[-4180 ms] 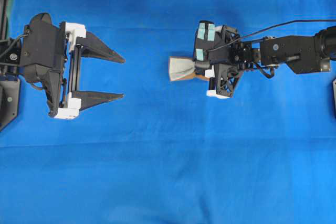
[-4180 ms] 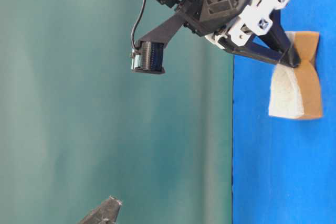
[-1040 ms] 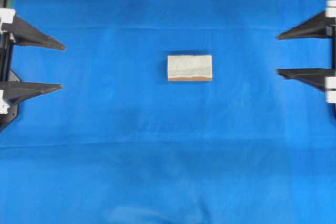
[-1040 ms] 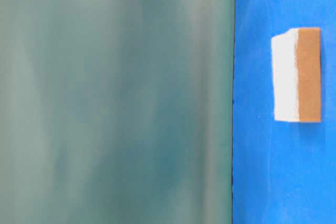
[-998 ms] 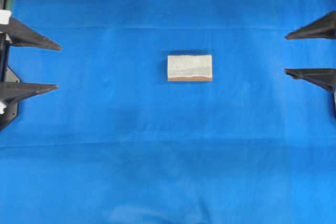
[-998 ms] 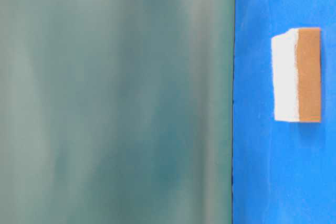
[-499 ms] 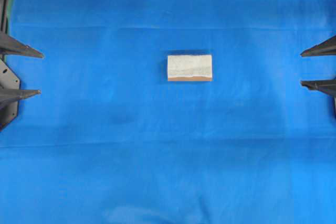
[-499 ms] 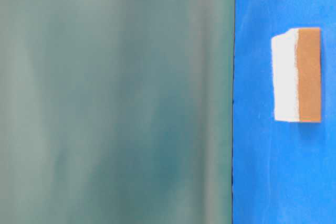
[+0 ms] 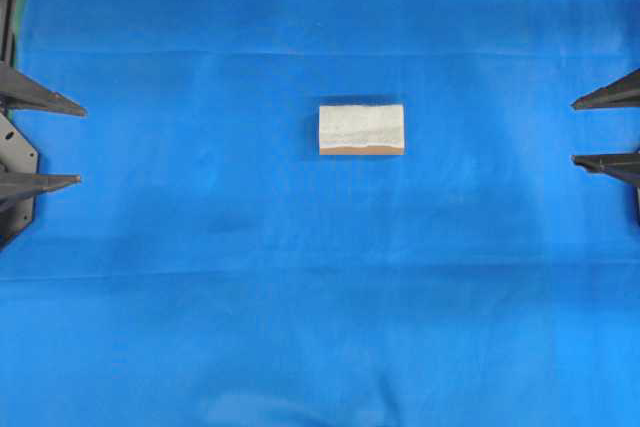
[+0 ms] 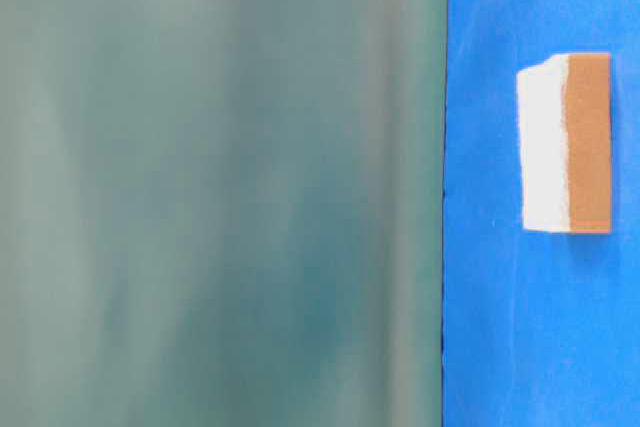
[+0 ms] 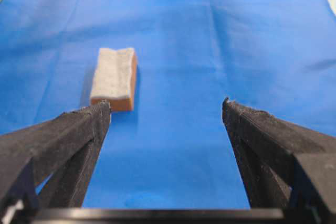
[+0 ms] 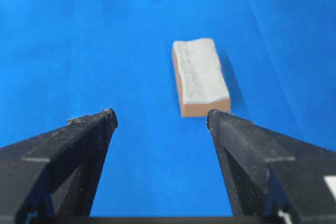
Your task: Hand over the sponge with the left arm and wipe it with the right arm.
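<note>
The sponge [image 9: 362, 128] lies flat on the blue counter [image 9: 320, 327]; left tool [image 9: 68, 143] and right tool [image 9: 585, 132], both spread, sit well apart from it.

A blue cloth [image 9: 320, 327] covered the whole table, stretched flat but for faint creases: one long fold line ran across toward twelve o'clock and another toward six, with a few soft wrinkles gathered at the six o'clock edge. The light was even and soft, throwing only weak shadows on the fabric. In the table-level view a dull teal-green backdrop [image 10: 220, 187] stood behind the cloth, mottled and out of focus, meeting the blue along a straight dark edge. A sliver of that green showed at the overhead view's eleven o'clock corner.
</note>
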`<action>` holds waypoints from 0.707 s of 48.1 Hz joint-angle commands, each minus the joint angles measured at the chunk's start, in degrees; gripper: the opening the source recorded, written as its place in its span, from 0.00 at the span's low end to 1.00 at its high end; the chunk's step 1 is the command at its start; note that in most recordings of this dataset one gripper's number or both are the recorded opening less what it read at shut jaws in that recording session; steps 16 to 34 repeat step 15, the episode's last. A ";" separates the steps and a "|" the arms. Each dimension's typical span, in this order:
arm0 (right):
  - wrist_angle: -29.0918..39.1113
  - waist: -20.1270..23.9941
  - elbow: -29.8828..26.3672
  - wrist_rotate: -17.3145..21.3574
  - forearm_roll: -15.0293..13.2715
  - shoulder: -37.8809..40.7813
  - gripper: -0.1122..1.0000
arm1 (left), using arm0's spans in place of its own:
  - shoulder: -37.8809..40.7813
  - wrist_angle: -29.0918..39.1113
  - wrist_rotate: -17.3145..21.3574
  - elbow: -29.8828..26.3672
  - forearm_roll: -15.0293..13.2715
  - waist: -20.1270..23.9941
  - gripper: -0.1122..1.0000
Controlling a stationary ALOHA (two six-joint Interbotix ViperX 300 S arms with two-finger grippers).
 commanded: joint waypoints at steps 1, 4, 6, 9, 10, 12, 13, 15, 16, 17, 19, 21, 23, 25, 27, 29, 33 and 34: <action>-0.62 0.09 -0.97 0.09 0.00 0.26 0.75 | 0.35 -0.18 0.00 -0.79 0.09 0.09 0.86; -0.62 0.09 -0.97 0.09 -0.09 0.26 0.75 | 0.35 -0.18 0.00 -0.70 0.09 0.09 0.86; -0.62 0.09 -0.97 0.09 -0.09 0.26 0.75 | 0.35 -0.18 0.00 -0.70 0.09 0.09 0.86; -0.70 0.09 -0.97 0.09 -0.18 0.26 0.75 | 0.35 0.00 0.00 -0.70 0.09 0.09 0.86; -0.62 0.09 -0.97 0.09 -0.18 0.26 0.75 | 0.35 0.00 0.00 -0.79 0.09 0.09 0.86; -0.70 0.09 -0.97 0.09 -0.18 0.26 0.75 | 0.26 0.09 0.00 -0.79 0.09 0.09 0.86; -0.70 0.18 -0.97 0.09 -0.18 0.26 0.75 | 0.26 0.09 0.00 -0.79 0.09 0.09 0.86; -0.70 0.18 -0.97 0.00 -0.18 0.26 0.75 | 0.18 0.18 0.00 -0.79 0.09 0.09 0.86; -0.70 0.18 -0.97 0.00 -0.18 0.26 0.75 | 0.18 0.18 0.00 -0.79 0.09 0.09 0.86; -0.70 0.18 -0.97 0.00 -0.18 0.26 0.75 | 0.18 0.18 0.00 -0.79 0.09 0.09 0.86; -0.70 0.18 -0.97 0.00 -0.18 0.26 0.75 | 0.18 0.18 0.00 -0.79 0.09 0.09 0.86; -0.70 0.18 -0.97 0.00 -0.18 0.26 0.75 | 0.18 0.18 0.00 -0.79 0.09 0.09 0.86; -0.70 0.18 -0.97 0.00 -0.18 0.26 0.75 | 0.18 0.18 0.00 -0.79 0.09 0.09 0.86; -0.70 0.18 -0.97 0.00 -0.18 0.26 0.75 | 0.18 0.18 0.00 -0.79 0.09 0.09 0.86; -0.70 0.18 -0.97 0.00 -0.18 0.26 0.75 | 0.18 0.18 0.00 -0.79 0.09 0.09 0.86; -0.70 0.18 -0.97 0.00 -0.18 0.26 0.75 | 0.18 0.18 0.00 -0.79 0.09 0.09 0.86; -0.70 0.18 -0.97 0.00 -0.18 0.26 0.75 | 0.18 0.18 0.00 -0.79 0.09 0.09 0.86; -0.70 0.18 -0.97 0.00 -0.18 0.26 0.75 | 0.18 0.18 0.00 -0.79 0.09 0.09 0.86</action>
